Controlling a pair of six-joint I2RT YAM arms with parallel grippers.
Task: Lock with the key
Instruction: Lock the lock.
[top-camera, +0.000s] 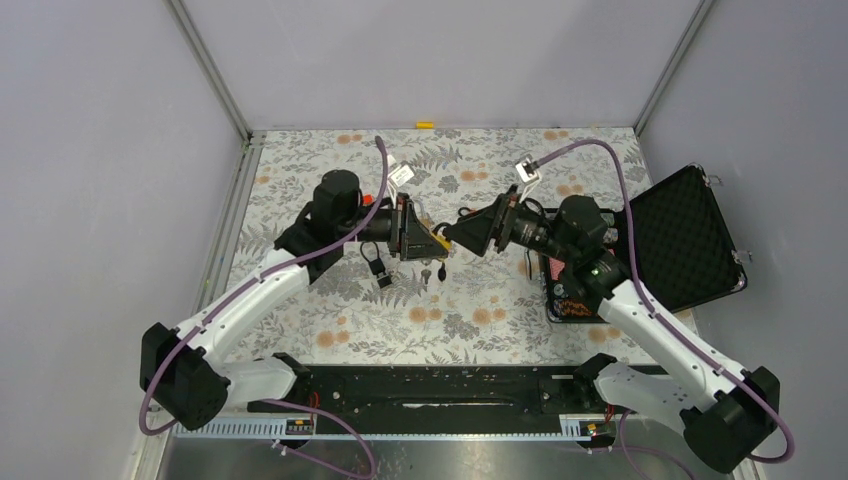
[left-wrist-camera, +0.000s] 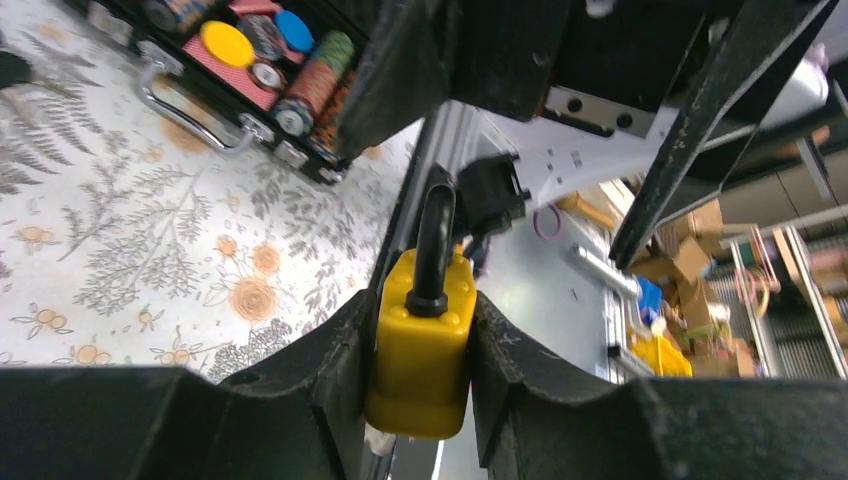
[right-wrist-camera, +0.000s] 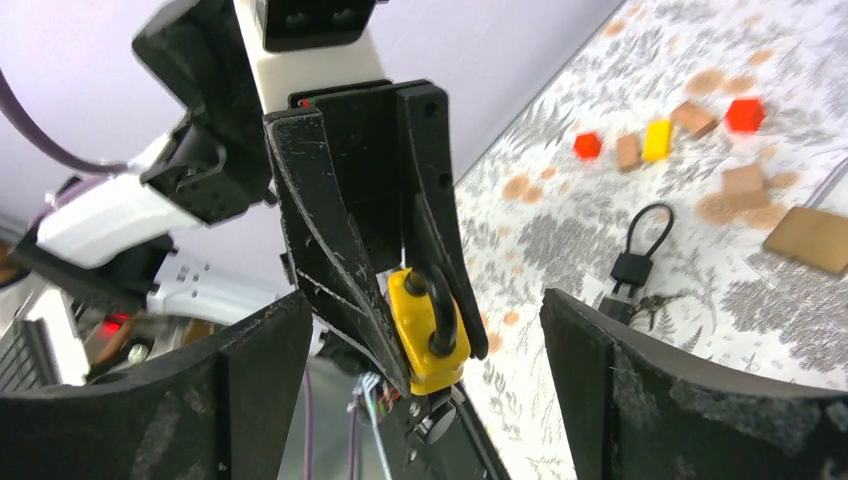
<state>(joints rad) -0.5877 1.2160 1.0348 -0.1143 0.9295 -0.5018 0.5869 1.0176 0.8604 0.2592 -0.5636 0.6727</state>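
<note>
The left fingers (left-wrist-camera: 320, 400) pinch the yellow padlock (left-wrist-camera: 420, 350) by its flat sides, up off the counter (top-camera: 480, 320), with the black shackle (left-wrist-camera: 433, 240) pointing toward the right arm. The right fingers (right-wrist-camera: 250, 400) gape wide, holding nothing. The lock looks rigid, dense and smooth-skinned, so a side clamp suits it. The key (right-wrist-camera: 437, 420), probably that small piece under its body, wants a pinch on its head.

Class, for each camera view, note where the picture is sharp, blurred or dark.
Top external: evenly lit, sharp throughout. Left wrist: yellow padlock crisp, far background soft. Right wrist: its own fingers dark and blurred up close, the padlock beyond clearer.
</note>
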